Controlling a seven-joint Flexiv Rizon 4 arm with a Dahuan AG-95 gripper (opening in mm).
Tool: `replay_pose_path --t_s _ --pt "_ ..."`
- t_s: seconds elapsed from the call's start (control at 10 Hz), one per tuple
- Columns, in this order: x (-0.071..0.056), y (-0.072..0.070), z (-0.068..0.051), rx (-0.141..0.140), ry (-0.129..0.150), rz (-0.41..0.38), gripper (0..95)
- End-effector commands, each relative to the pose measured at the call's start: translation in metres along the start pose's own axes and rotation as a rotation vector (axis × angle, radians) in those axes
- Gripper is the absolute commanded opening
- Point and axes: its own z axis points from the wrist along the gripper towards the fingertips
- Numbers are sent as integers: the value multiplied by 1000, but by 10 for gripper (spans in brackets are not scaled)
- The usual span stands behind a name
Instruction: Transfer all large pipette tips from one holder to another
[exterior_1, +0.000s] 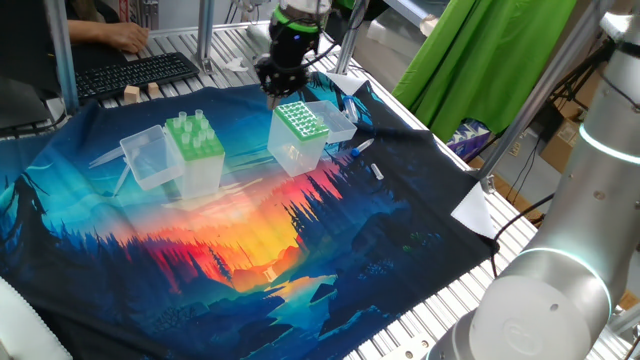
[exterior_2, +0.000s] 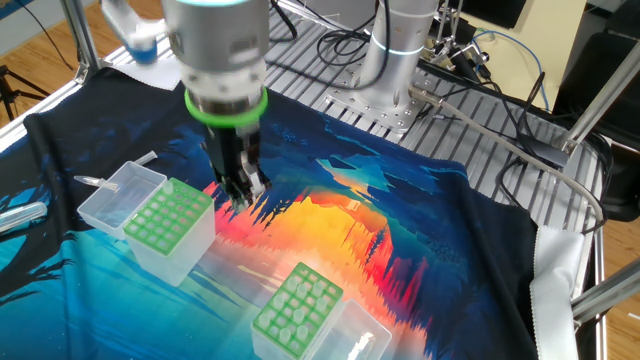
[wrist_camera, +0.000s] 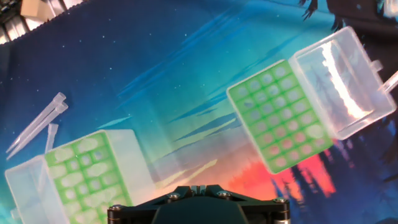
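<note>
1. Printed cloth (exterior_1: 300, 270), a sunset forest in blue and orange, covers the table; both boxes stand on it.
2. Plain box (exterior_1: 195, 150), light-green top, stands left of centre in one fixed view with several clear tips (exterior_1: 192, 124) upright in its holes. Its open clear lid (exterior_1: 150, 157) lies flat, hinged to its left side.
3. Three loose tips (wrist_camera: 34, 124) lie on the cloth beside that lid in the hand view, one reaching against or under it.
4. Dotted box (exterior_1: 298, 135), darker green top, stands right of the plain box and well apart from it. Its clear lid (exterior_1: 338, 122) is folded open on the far side. Whether any tips sit in its grid, I cannot tell.
5. Gripper (exterior_2: 243, 192) points straight down, fingers pressed together and holding nothing. In the other fixed view it hangs above the cloth just beside the dotted box, clear of its top.
6. Keyboard (exterior_1: 135, 72) lies beyond the cloth, with a hand (exterior_1: 128, 38) resting at it.
</note>
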Motion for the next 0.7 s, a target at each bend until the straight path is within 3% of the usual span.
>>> replay_pose_path --t_s 0.1,0.2,0.4,0.7 --pt "-8 29 13 -12 -9 95 0" --pt "-10 37 14 -14 -7 105 0" --pt "-19 65 24 -17 1 139 0" --pt "-30 91 32 -16 -1 158 0"
